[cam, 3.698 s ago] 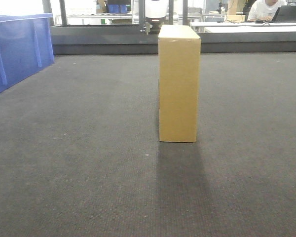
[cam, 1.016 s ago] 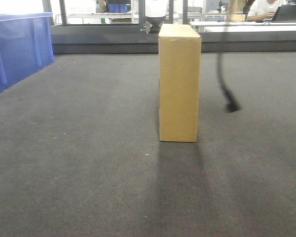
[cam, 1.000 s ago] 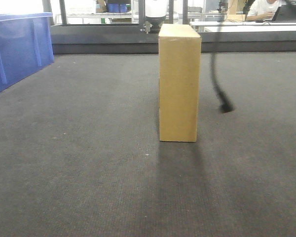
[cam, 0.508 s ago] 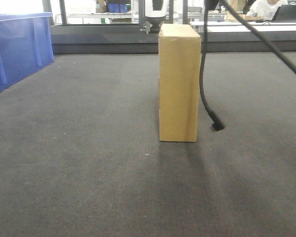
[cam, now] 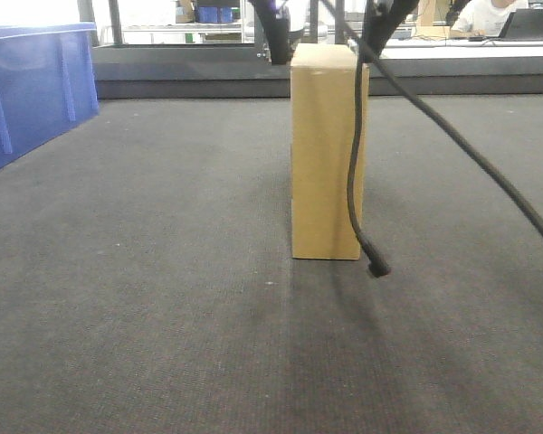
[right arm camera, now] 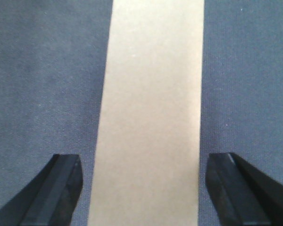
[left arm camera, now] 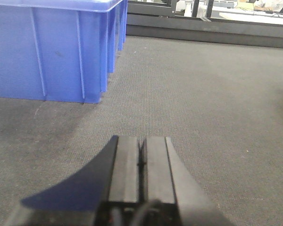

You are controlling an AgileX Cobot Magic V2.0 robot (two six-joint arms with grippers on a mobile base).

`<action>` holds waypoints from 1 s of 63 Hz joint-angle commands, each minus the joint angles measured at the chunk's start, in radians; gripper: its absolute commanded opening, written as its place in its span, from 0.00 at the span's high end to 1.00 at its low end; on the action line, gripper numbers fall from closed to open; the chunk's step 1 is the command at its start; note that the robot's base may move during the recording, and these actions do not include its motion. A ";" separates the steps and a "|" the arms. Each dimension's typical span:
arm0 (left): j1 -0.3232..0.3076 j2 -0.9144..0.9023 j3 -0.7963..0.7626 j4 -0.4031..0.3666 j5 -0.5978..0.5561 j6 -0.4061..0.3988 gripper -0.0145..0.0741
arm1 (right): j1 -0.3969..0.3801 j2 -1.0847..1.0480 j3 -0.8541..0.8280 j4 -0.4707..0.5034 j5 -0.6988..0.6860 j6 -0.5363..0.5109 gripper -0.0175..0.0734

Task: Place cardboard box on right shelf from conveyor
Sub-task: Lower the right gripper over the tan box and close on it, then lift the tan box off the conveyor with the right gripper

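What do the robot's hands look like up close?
Both are plain matte black, unmarked. The left tool has two flat rectangular bars with sloped outer sides; the right tool has two wedge-shaped tips. A thin black cable ends in a plug.

smooth matt cardbd box [cam: 326, 154], rough woven conveyor [cam: 163, 316], plastic bin [left arm camera: 52, 52]

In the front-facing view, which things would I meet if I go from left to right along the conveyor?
blue plastic bin → cardboard box → loose end of the hanging black cable
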 commanded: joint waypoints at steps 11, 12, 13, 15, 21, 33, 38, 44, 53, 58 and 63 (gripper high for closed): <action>0.000 -0.011 -0.003 -0.005 -0.092 -0.005 0.97 | -0.017 -0.020 -0.032 -0.039 -0.048 0.002 0.11; 0.000 -0.011 -0.003 -0.005 -0.092 -0.005 0.97 | -0.017 -0.017 -0.032 -0.038 -0.048 0.002 0.11; 0.000 -0.011 -0.003 -0.005 -0.092 -0.005 0.97 | -0.017 -0.014 -0.032 -0.037 -0.049 0.002 0.11; 0.000 -0.011 -0.003 -0.005 -0.092 -0.005 0.97 | -0.018 -0.009 -0.032 -0.037 -0.050 0.002 0.11; 0.000 -0.011 -0.003 -0.005 -0.092 -0.005 0.97 | -0.021 0.009 -0.031 -0.029 -0.052 0.002 0.11; 0.000 -0.011 -0.003 -0.005 -0.092 -0.005 0.97 | -0.037 0.028 -0.018 -0.013 -0.081 0.000 0.20; 0.000 -0.011 -0.003 -0.005 -0.092 -0.005 0.97 | -0.044 0.028 -0.018 -0.004 -0.082 -0.009 0.33; 0.000 -0.011 -0.003 -0.005 -0.092 -0.005 0.97 | -0.056 0.026 -0.018 0.014 -0.095 -0.019 0.49; 0.000 -0.011 -0.003 -0.005 -0.092 -0.005 0.97 | -0.071 0.021 -0.018 0.033 -0.105 -0.079 0.55; 0.000 -0.011 -0.003 -0.005 -0.092 -0.005 0.97 | -0.084 0.006 -0.018 0.037 -0.114 -0.158 0.55; 0.000 -0.011 -0.003 -0.005 -0.092 -0.005 0.97 | -0.099 -0.016 -0.018 0.047 -0.127 -0.260 0.55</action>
